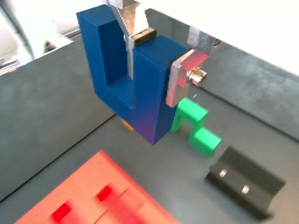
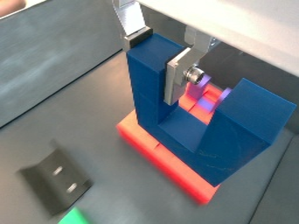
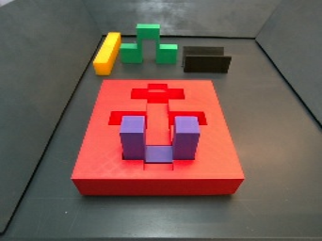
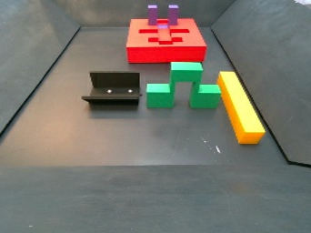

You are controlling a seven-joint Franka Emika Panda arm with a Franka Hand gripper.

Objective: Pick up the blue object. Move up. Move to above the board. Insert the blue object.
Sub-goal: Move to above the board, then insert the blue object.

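My gripper (image 1: 152, 48) is shut on one prong of the dark blue U-shaped object (image 1: 126, 74) and holds it in the air, prongs up. Both wrist views show this; in the other the gripper (image 2: 158, 52) clamps the same prong of the blue object (image 2: 193, 109). The red board (image 2: 158, 156) lies below the held object, near its edge, and a corner of the board (image 1: 100, 197) shows in a wrist view. In both side views the board (image 3: 113, 160) (image 4: 170, 53) is seen whole. Neither the gripper nor the blue object shows in the side views.
A purple U-shaped block (image 3: 160, 136) (image 4: 162, 13) sits in a recess of the board. On the floor are a green stepped block (image 1: 197, 124) (image 4: 183, 86), a yellow bar (image 3: 107, 52) (image 4: 239, 106) and the dark fixture (image 1: 246, 182) (image 2: 59, 179) (image 4: 113, 89). Grey walls surround the floor.
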